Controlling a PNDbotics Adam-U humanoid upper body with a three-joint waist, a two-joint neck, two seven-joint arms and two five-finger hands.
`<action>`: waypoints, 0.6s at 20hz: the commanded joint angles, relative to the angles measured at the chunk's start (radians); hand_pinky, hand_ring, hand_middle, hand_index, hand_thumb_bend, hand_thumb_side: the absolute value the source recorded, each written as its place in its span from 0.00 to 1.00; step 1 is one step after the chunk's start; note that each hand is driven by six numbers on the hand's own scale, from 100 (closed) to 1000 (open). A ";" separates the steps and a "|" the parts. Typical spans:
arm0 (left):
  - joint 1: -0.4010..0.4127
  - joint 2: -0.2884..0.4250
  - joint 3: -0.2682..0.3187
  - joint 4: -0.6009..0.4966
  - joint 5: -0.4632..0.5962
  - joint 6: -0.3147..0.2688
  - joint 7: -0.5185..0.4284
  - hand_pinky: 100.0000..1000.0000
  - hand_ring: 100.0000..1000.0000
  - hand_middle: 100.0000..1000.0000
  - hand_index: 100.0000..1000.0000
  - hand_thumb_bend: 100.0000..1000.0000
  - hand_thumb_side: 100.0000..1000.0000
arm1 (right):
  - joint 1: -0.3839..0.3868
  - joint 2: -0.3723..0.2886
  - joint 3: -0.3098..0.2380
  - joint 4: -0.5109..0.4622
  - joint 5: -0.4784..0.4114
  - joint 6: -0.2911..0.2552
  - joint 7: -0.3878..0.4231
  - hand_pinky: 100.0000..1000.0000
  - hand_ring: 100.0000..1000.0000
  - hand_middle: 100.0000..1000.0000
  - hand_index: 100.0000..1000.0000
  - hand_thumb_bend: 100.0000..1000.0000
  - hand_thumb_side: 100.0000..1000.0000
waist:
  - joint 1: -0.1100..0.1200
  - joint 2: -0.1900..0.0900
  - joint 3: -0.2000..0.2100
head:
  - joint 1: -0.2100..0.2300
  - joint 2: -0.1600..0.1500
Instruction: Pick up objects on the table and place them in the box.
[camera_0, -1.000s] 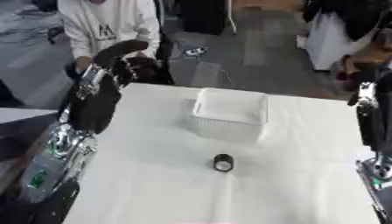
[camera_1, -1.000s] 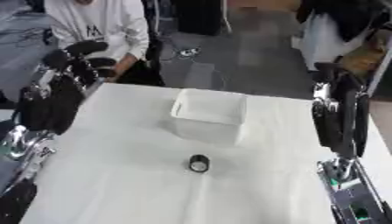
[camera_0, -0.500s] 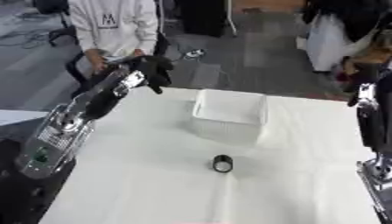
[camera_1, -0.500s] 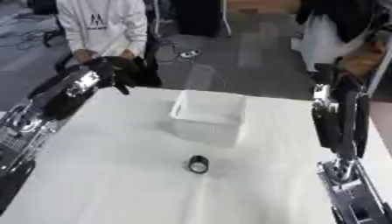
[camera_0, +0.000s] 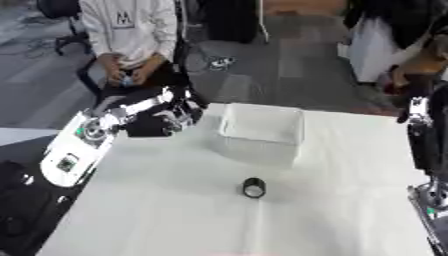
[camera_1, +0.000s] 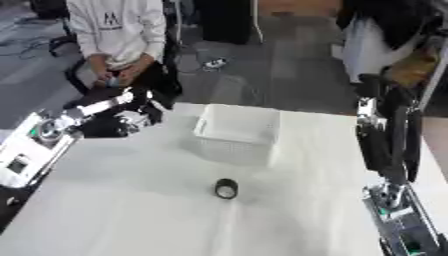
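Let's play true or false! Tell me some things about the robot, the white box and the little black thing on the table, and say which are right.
1. The small black ring lies on the table. True.
2. The ring is inside the white box. False: it lies in front of the box, nearer the robot.
3. The left hand is holding the ring. False: it is up beside the box, far from the ring.
4. The box stands near the table's far edge. True.
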 joint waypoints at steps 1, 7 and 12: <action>-0.043 0.003 -0.007 0.057 -0.060 -0.021 -0.055 0.57 0.60 0.76 0.86 0.37 0.60 | -0.026 -0.001 0.002 -0.009 0.003 -0.002 0.007 0.21 0.39 0.48 0.68 0.06 0.88 | 0.003 -0.016 -0.004 | 0.012 0.000; -0.066 -0.022 -0.015 0.139 -0.139 -0.066 -0.103 0.21 0.48 0.72 0.87 0.60 0.50 | -0.031 0.002 0.009 -0.007 0.002 -0.004 0.016 0.21 0.39 0.48 0.68 0.05 0.88 | 0.005 -0.015 -0.016 | 0.018 -0.002; -0.077 -0.034 -0.024 0.187 -0.201 -0.108 -0.128 0.06 0.40 0.65 0.87 0.77 0.47 | -0.039 0.004 0.015 -0.006 0.003 -0.007 0.024 0.21 0.39 0.48 0.68 0.05 0.88 | 0.006 -0.014 -0.029 | 0.024 -0.006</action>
